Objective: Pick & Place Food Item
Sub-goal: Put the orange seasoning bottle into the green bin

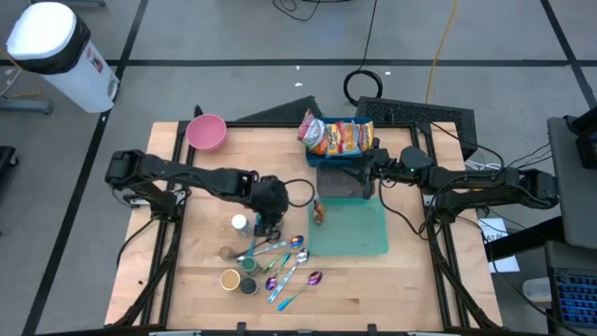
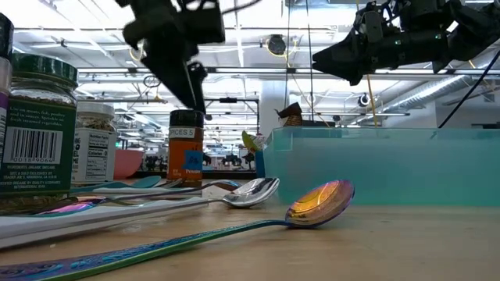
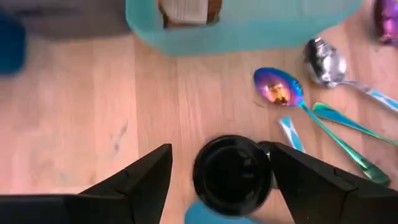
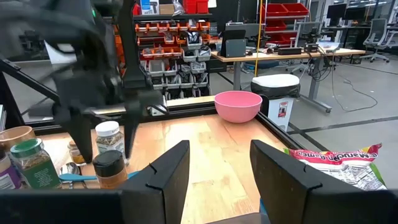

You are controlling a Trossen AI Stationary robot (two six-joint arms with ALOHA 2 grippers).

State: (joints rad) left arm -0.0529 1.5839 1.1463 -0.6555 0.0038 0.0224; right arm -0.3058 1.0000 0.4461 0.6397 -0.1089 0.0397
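Where spoons (image 1: 284, 264) crowd: spice jar (image 3: 232, 175).

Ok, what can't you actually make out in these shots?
- Brown item in the teal tray: cut off by the frame edge in the left wrist view, tiny in the high view.
- Spice jar between the left fingers: label hidden, only its black lid shows in the left wrist view.
- Snack bags: print too small in the high view.

A tray (image 1: 359, 233) is located right of centre on the table (image 1: 187, 280). A bin (image 1: 340, 177) of snack bags (image 1: 338, 137) is set behind it. Spoons (image 1: 289, 266) and spice jars (image 1: 238, 275) are grouped left of the tray. A bowl (image 1: 206, 132) is placed at the far left corner.
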